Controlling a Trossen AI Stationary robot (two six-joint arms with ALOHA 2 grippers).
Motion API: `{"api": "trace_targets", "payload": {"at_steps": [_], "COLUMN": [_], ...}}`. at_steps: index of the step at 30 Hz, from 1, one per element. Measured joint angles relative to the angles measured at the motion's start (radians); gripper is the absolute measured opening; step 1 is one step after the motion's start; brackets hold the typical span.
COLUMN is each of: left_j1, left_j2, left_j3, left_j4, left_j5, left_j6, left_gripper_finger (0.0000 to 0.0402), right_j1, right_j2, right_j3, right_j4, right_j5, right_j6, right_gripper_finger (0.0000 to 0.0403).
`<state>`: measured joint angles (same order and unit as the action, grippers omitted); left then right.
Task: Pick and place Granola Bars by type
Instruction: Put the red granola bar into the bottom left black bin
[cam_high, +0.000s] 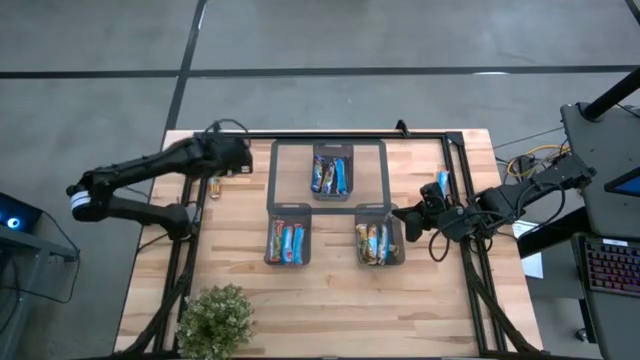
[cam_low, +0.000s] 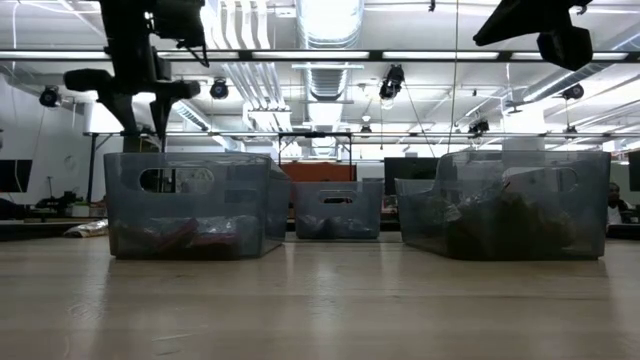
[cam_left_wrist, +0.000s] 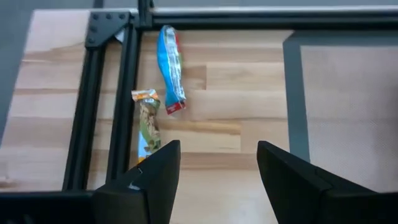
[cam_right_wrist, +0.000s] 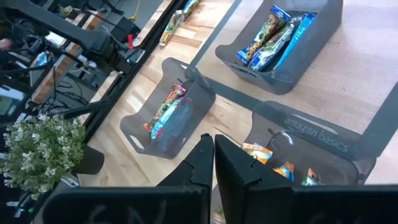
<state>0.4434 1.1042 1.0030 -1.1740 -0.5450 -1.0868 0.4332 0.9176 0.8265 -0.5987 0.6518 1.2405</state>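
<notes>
High view: we look down on a wooden table (cam_high: 330, 290) where three dark see-through plastic bins sit around a gray mat (cam_high: 328, 175). The far bin (cam_high: 332, 171) rests on the mat and holds blue-wrapped granola bars. Nearer than the mat, the left-hand bin (cam_high: 287, 241) holds red-and-blue bars and the right-hand bin (cam_high: 379, 241) holds brownish-gold ones.

To the left of the mat, we see the left gripper (cam_left_wrist: 217, 165) hovering with its fingers spread apart and nothing between them. Below it, just beside the black frame rail (cam_left_wrist: 127, 93) left of the mat, lie two loose bars: a blue bar (cam_left_wrist: 171, 67) and a brownish-gold bar (cam_left_wrist: 148, 124), their ends close together.

To the right of the mat, the right gripper (cam_right_wrist: 213, 158) hangs by the far right corner of the right-hand bin, its fingers pressed together and empty. One more blue bar (cam_high: 443, 182) lies on the table right of the mat, beside the frame rail there.

A potted plant (cam_high: 214, 320) stands at the table's near edge, well apart from the mat.
</notes>
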Motion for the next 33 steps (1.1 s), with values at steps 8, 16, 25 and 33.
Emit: {"api": "trace_targets", "payload": {"at_steps": [8,16,25,33], "left_j1": [-0.161,-0.175,-0.175,-0.142], "left_j2": [0.010,0.010,0.010,0.009], "left_j3": [-0.121,-0.249,-0.321,-0.337], "left_j4": [0.051,0.199,0.224,0.257], "left_j5": [-0.173,-0.251,-0.254,-0.285], "left_j6": [-0.198,-0.178,-0.106,0.020], "left_gripper_finger": [0.0197,0.0197,0.0197,0.0197], "right_j1": [0.000,-0.004,-0.032,-0.032], "right_j2": [-0.014,-0.089,-0.120,-0.124], "right_j3": [0.000,0.049,0.237,0.431], "right_j4": [0.003,0.004,-0.107,-0.345], "right_j5": [0.000,0.008,0.029,0.030], "right_j6": [-0.013,-0.076,-0.206,-0.202], "right_gripper_finger": [0.0008,0.0008,0.0008,0.0008]}}
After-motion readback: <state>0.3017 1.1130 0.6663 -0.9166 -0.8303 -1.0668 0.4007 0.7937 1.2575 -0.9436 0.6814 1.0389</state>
